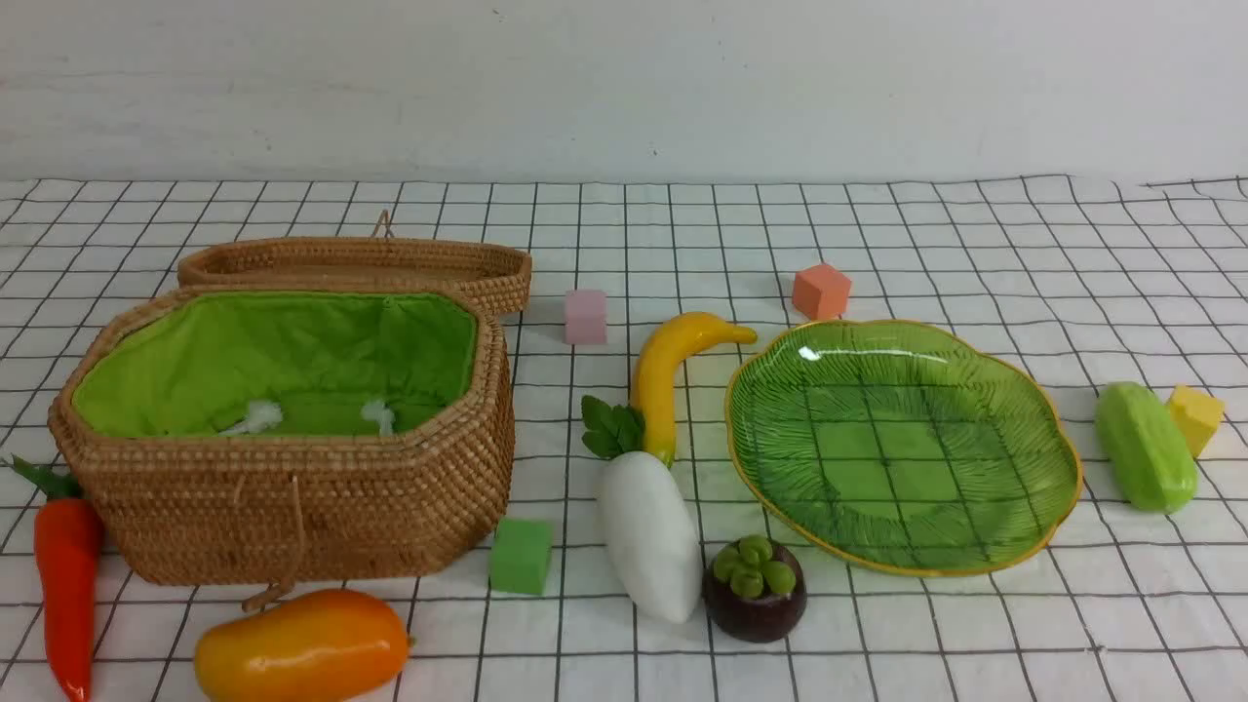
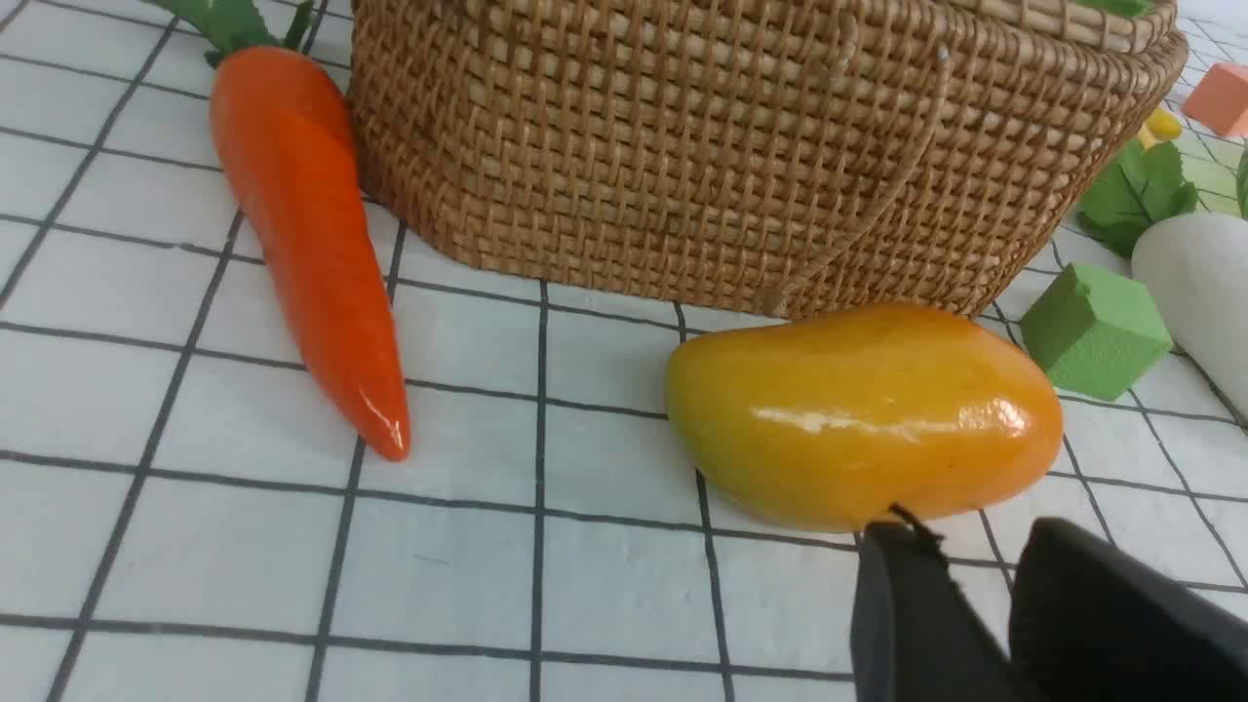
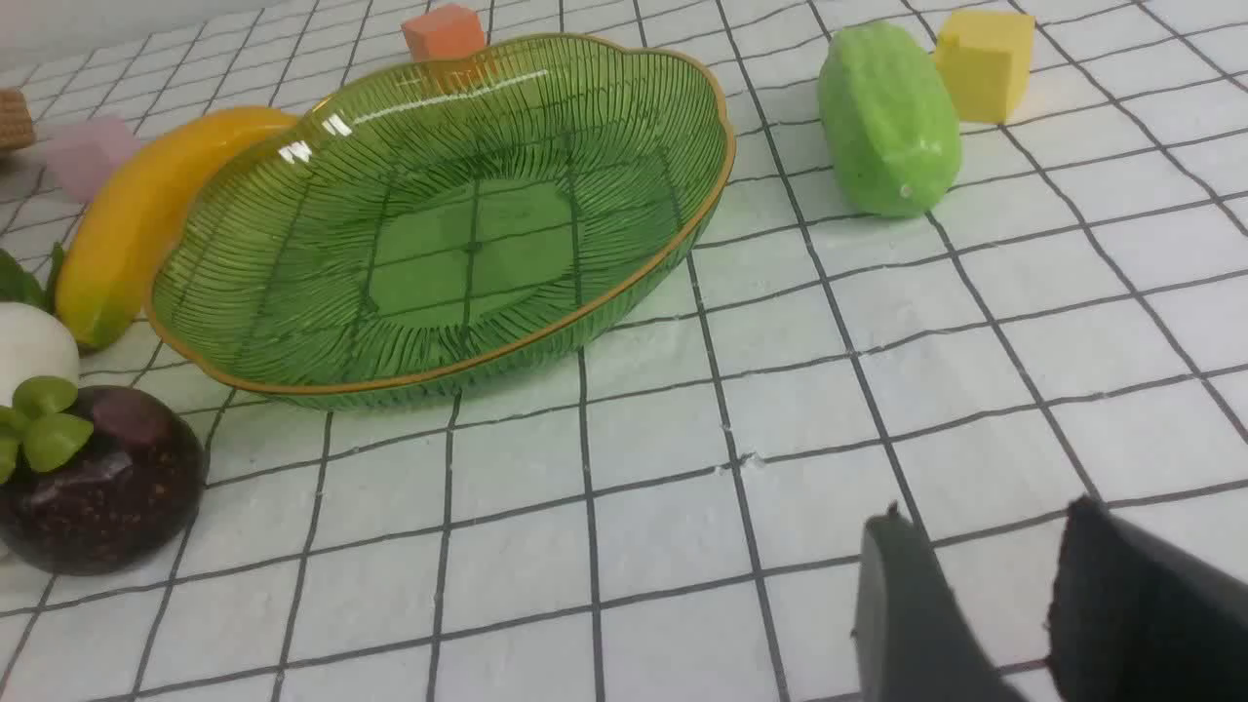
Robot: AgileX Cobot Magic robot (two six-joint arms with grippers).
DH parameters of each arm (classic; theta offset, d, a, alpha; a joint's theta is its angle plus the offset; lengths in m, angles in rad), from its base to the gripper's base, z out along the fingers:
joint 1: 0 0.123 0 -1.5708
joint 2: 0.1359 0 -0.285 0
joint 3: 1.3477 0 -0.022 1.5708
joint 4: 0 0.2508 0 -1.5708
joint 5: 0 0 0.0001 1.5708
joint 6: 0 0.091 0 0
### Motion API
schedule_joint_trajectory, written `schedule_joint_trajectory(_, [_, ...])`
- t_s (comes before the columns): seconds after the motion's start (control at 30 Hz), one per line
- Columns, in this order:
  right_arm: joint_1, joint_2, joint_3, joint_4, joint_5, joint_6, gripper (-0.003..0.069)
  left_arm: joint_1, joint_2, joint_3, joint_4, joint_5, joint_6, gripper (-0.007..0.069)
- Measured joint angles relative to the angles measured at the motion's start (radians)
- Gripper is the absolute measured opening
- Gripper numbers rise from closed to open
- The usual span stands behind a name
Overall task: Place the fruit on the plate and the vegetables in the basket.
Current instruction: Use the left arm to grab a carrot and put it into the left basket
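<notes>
your mango [image 2: 863,414] lies on the tabletop [image 2: 146,390] just in front of the basket [image 2: 741,146], with the carrot [image 2: 312,253] beside the basket. the plate [image 1: 897,448] sits between the banana [image 1: 658,375] and the cucumber [image 1: 1146,448]. your left pincer [image 2: 965,531] and right pincer [image 3: 983,514] both stand spread, gripping nothing.

Reference: plate [image 1: 897,448], translucent green, leaf-shaped, yellow rim, lying flat.
- Banana [image 1: 663,375]: yellow, curved, just beside the plate's left edge.
- Mangosteen [image 1: 756,595]: dark purple, green cap up, just off the plate's near-left rim.
- Radish [image 1: 648,536]: white, leaves pointing away, left of the plate.
- Cucumber [image 1: 1146,447]: light green, lying near the plate's right edge.
- Basket [image 1: 292,507]: woven, green-lined, open, well left of the plate; lid [image 1: 390,263] lies behind it.
- Mango [image 1: 302,648] and red-orange vegetable [image 1: 66,575]: furthest left of the plate, near side.
</notes>
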Motion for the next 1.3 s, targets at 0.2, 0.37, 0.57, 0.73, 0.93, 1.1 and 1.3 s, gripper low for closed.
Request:
schedule_joint_trajectory(0.2, [0.0,0.0,0.0,0.0,0.0,0.0,0.0246,0.0,0.0,0.0,0.0,0.0,0.0,0.0166])
schedule_joint_trajectory(0.37, [0.0,0.0,0.0,0.0,0.0,0.0,0.0246,0.0,0.0,0.0,0.0,0.0,0.0,0.0169])
schedule_joint_trajectory(0.57, [0.0,0.0,0.0,0.0,0.0,0.0,0.0246,0.0,0.0,0.0,0.0,0.0,0.0,0.0176])
schedule_joint_trajectory(0.73, [0.0,0.0,0.0,0.0,0.0,0.0,0.0246,0.0,0.0,0.0,0.032,-0.096,0.005,0.0179])
schedule_joint_trajectory(0.93, [0.0,0.0,0.0,0.0,0.0,0.0,0.0246,0.0,0.0,0.0,-0.187,-0.275,-0.224,0.0184])
schedule_joint_trajectory(1.1, [0.0,0.0,0.0,0.001,0.0,0.0,0.0246,0.0,0.0,0.0,-0.316,-0.353,-0.353,0.0186])
schedule_joint_trajectory(1.3, [0.0,0.0,0.0,0.001,0.0,0.0,0.0246,0.0,0.013,-0.057,-0.329,-0.218,-0.342,0.0124])
